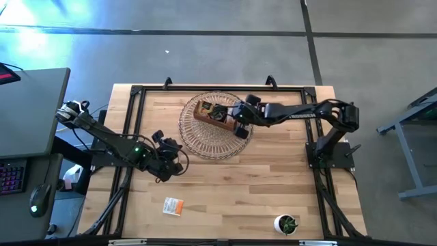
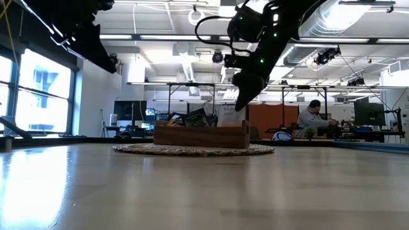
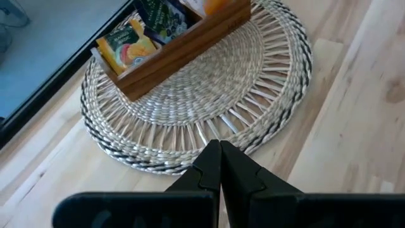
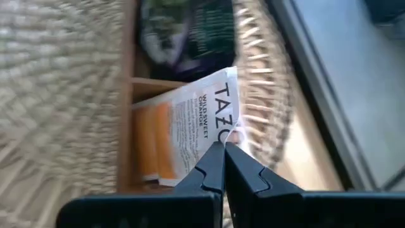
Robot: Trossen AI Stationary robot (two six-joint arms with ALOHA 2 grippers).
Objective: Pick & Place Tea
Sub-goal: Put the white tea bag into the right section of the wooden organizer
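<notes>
— Where's your right end effector (image 4: 223, 147) now?

— You've got it over the brown three-compartment wooden tray (image 1: 212, 113), which sits on the round woven straw mat (image 1: 213, 137). Its fingers are pinched shut on the corner of a white-and-orange square paper tea sachet (image 4: 190, 130), which is standing in an end compartment of the tray.

— And the other sachets?

— You can see a dark sachet (image 3: 161, 14) in the middle compartment and a yellow-red one (image 3: 124, 46) at the far end. One more white-and-orange sachet (image 1: 173, 206) lies flat on the light wooden tabletop (image 1: 239, 191), well apart from the mat.

— Your left end effector (image 3: 221, 147)?

— Closed, empty — hovering beside the mat's edge.
</notes>
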